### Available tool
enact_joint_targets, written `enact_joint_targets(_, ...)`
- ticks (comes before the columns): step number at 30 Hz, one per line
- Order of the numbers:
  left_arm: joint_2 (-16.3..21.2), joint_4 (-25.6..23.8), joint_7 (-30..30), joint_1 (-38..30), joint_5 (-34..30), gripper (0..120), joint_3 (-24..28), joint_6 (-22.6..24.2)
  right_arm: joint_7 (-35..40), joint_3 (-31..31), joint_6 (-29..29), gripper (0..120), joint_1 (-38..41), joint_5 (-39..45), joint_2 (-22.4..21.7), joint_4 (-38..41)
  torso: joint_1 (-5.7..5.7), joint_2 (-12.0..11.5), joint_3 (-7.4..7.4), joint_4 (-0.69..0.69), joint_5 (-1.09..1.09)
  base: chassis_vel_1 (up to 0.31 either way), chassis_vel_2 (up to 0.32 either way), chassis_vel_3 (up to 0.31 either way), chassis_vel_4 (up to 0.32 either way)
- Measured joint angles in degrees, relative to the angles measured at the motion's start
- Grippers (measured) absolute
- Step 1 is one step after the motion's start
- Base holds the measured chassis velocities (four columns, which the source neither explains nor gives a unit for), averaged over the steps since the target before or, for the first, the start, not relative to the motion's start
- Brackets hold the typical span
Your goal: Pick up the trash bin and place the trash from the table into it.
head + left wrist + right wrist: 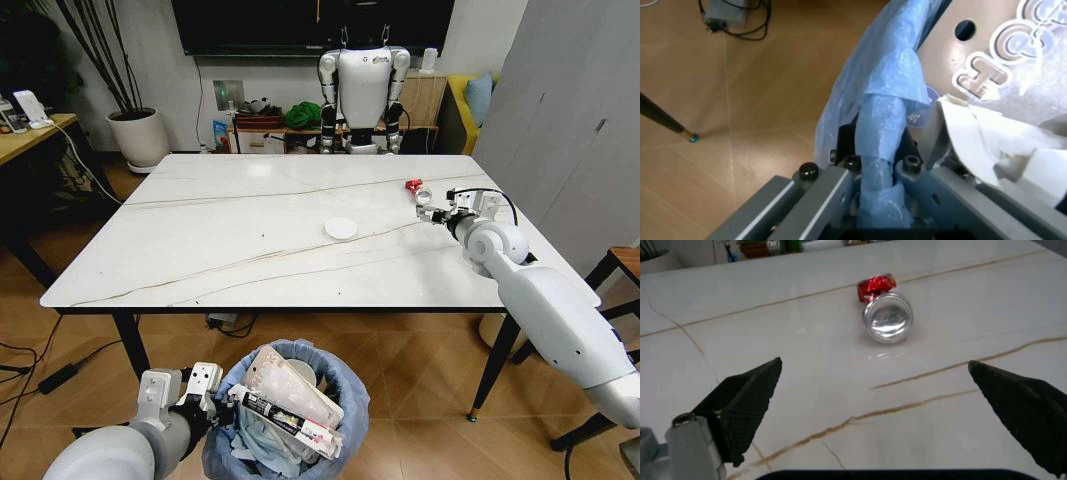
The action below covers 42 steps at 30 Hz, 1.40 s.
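The trash bin [345,385], lined with a crinkled light-blue bag [873,100], hangs low in front of the table's near edge. It is stuffed with tissues, cardboard and a long packet. My left gripper [212,392] is shut on its rim, and the bag is pinched between the fingers [840,185]. On the marble table [220,220] lie a round white lid [341,228] and a crushed red can with a shiny silver end. My right gripper [435,212] [873,395] hovers open just short of the crushed can.
A white humanoid robot [362,85] stands behind the table's far edge. A potted plant [138,135] and a yellow wooden desk [30,135] are at the left. A dark stool [620,265] stands at the right. Cables [45,375] lie on the floor.
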Motion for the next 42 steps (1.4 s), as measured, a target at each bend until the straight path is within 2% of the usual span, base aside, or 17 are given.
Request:
enact_joint_targets(8,0.1,0.0,0.5,0.2,0.0,0,-0.7,0.0,-5.2,-5.5,2.7,100,10.7,-3.7,5.0,-14.5,0.0,0.0,0.0,0.02,-0.02,0.0,0.0,0.0,0.0)
enact_joint_targets(14,0.1,0.0,0.5,0.2,-0.2,0,-1.1,0.0,-8.7,-7.3,5.0,100,14.1,-6.3,9.6,-23.1,0.01,0.0,0.01,0.0,-0.01,0.0,0.0,0.0,0.0)
enact_joint_targets(17,0.1,0.0,0.5,0.2,-0.4,0,-1.4,0.0,-10.6,-7.8,6.3,100,15.7,-7.8,12.8,-27.7,0.01,0.0,0.01,0.04,-0.01,0.0,0.0,0.0,0.0)
enact_joint_targets(27,-0.1,0.0,0.5,0.4,-0.4,0,-1.6,0.0,-9.9,-7.6,6.3,100,16.8,-9.6,14.7,-31.8,0.0,0.0,0.0,0.0,-0.01,0.0,0.0,0.0,0.0)
enact_joint_targets(42,-0.7,0.0,0.8,0.3,0.0,0,-1.8,0.0,-10.9,-7.2,8.3,100,20.3,-12.1,17.3,-40.8,0.0,0.0,0.0,0.02,-0.01,0.0,0.0,0.0,0.0)
